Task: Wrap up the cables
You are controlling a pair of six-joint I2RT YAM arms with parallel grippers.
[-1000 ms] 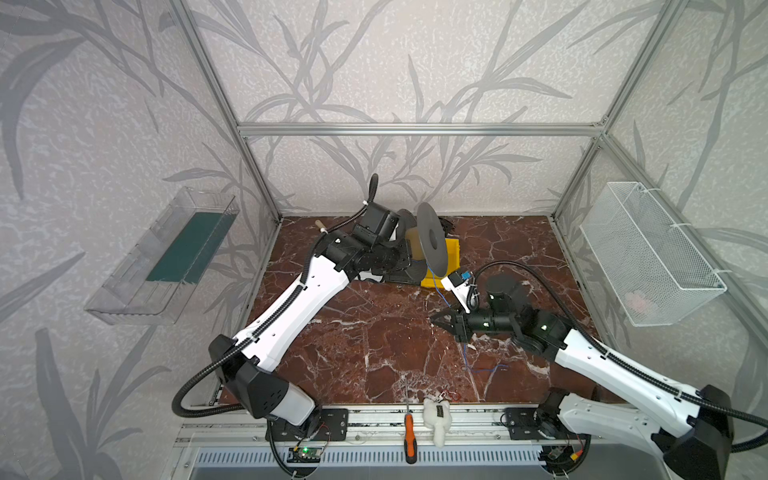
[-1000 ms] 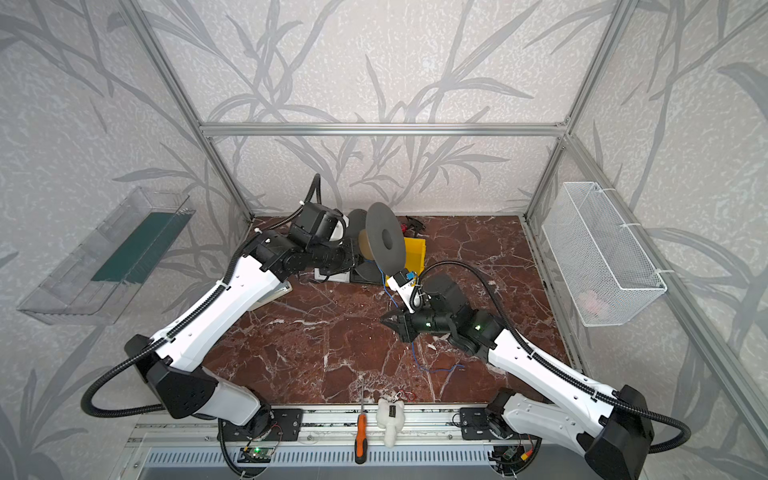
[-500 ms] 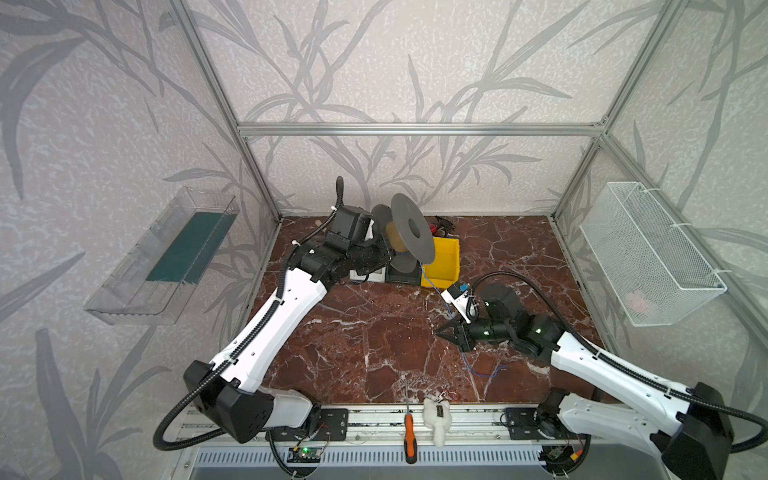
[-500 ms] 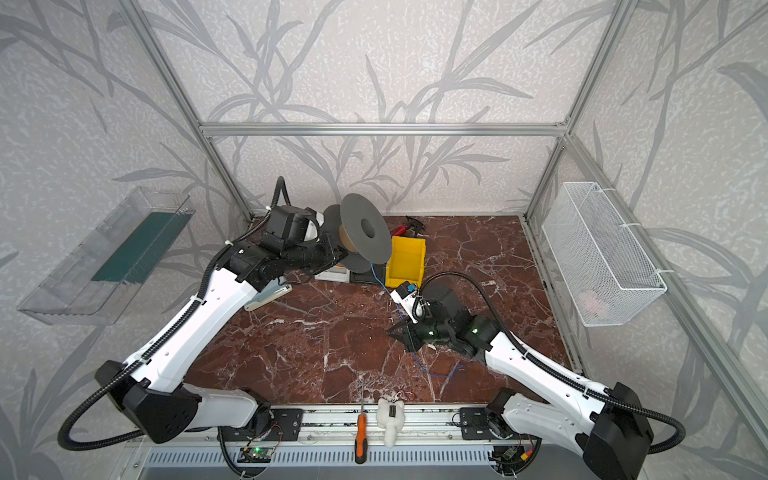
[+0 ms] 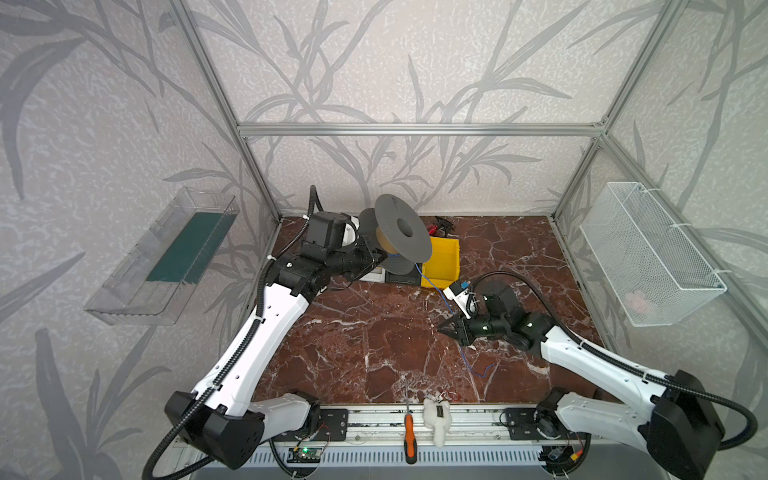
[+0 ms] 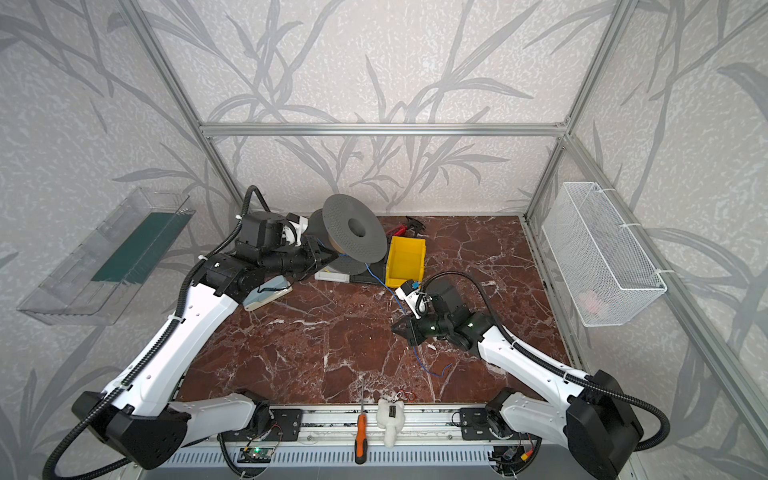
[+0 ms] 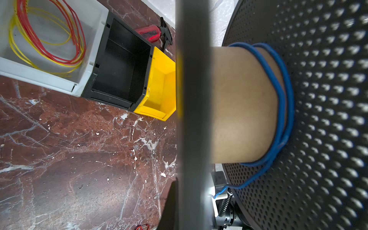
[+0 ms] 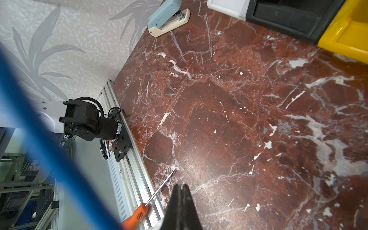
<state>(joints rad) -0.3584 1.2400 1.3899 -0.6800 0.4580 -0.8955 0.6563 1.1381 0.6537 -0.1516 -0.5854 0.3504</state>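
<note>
A grey perforated spool [image 5: 401, 232] with a cardboard core [image 7: 239, 103] hangs tilted above the bins at the back, and my left gripper [image 5: 376, 254] is shut on its flange; one dark finger [image 7: 170, 199] shows beside the flange edge. The blue cable [image 7: 280, 95] lies in a few turns round the core. From there it drops [image 5: 434, 291] past my right wrist and ends loose on the floor [image 6: 432, 370]. My right gripper [image 8: 181, 189] is shut, low over the marble, with nothing visible between its jaws. The cable crosses close to that wrist camera as a blurred blue band [image 8: 39, 123].
A yellow bin [image 5: 442, 257], a black bin [image 7: 119, 65] and a white tray [image 7: 29, 72] holding red and yellow wires stand under the spool. A stapler [image 6: 266, 293] lies at the left. A screwdriver [image 5: 409, 432] and a white plush [image 5: 436, 419] rest on the front rail.
My left arm has swung the spool to the left, uncovering the yellow bin. The right gripper has dropped slightly toward the front and stays shut.
</note>
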